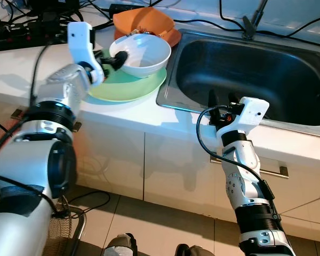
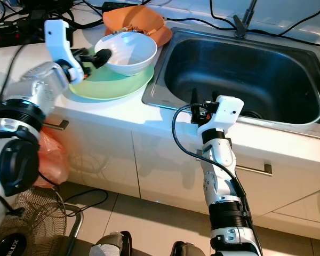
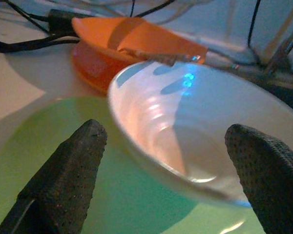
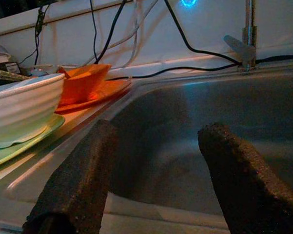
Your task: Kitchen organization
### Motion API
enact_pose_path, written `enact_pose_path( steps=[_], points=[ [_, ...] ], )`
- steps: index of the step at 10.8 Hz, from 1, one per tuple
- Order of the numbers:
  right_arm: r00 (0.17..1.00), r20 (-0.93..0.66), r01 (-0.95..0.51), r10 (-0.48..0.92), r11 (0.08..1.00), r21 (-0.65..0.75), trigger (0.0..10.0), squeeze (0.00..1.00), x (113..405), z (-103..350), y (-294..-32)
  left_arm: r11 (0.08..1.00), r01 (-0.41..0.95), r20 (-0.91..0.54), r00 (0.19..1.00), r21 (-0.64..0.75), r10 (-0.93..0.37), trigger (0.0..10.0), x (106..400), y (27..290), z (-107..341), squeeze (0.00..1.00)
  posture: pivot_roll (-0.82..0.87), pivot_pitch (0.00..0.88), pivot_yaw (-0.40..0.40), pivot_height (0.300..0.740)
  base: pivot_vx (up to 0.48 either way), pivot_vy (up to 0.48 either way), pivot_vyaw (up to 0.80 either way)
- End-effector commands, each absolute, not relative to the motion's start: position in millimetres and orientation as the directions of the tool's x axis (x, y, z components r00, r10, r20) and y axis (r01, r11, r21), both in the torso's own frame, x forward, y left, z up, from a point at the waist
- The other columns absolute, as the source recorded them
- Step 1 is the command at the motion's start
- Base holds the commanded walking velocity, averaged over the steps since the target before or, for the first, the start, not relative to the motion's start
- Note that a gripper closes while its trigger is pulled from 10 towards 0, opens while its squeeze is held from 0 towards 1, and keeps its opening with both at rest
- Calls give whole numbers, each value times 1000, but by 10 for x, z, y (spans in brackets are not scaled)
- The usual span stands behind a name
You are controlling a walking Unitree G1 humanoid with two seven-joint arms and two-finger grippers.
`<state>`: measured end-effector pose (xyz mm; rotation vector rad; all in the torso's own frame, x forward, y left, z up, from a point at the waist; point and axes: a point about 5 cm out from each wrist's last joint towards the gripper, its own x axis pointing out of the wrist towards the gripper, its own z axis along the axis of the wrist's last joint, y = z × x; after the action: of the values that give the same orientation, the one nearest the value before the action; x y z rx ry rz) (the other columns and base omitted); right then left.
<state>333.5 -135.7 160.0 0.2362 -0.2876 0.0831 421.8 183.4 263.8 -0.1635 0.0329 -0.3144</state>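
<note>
Desk edge: green plate (image 1: 129,88) sits near the front edge of the white desk (image 1: 21,74), just beside the sink (image 1: 256,74).
Bowl: white bowl (image 1: 141,53), ribbed, tilted on the plate; orange dish (image 1: 149,22) behind it.
Left hand (image 1: 119,57): fingers apart, straddling the bowl rim.
Right hand (image 1: 222,99): fingers apart, raised at the sink's front rim.

The white bench (image 1: 21,69) before me carries a steel sink (image 1: 245,69) set into its top on my right side. Just beside the sink's near corner, a pale green plate (image 1: 129,88) lies flat on the bench. Behind it, touching the sink's edge, an orange plate (image 1: 173,36) rests on the bench. Black cables (image 1: 18,32) lie along the back of the bench at my left. White cabinet fronts stand below.
</note>
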Motion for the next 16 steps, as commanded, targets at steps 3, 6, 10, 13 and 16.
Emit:
enact_pose_path(
  steps=[3,6,10,13,16],
  points=[
    [952,303,-107,37,970,216,10000,0,3352,1633,-1384,935,286,-2,956,-210,-293,10000,4251,1675,2647,0,97,102,-24,740,0,0,0],
    [952,304,-104,34,971,216,10000,0,3349,1633,-1390,955,168,-82,978,-246,-193,10000,4256,1721,2528,0,96,105,-23,740,0,0,0],
    [954,298,-112,42,969,219,10000,0,3337,1617,-1367,969,107,-152,978,-222,-142,10000,4232,1816,2391,0,105,118,-24,740,0,0,0],
    [954,295,-118,49,968,222,10000,0,3334,1613,-1344,960,98,-176,973,-261,-147,10000,4218,1833,2329,0,107,125,-24,740,0,0,0],
    [954,296,-116,45,967,226,10000,0,3331,1617,-1348,936,145,-188,959,-320,-213,10000,4201,1771,2254,0,107,127,-21,740,0,0,0]
  ],
)
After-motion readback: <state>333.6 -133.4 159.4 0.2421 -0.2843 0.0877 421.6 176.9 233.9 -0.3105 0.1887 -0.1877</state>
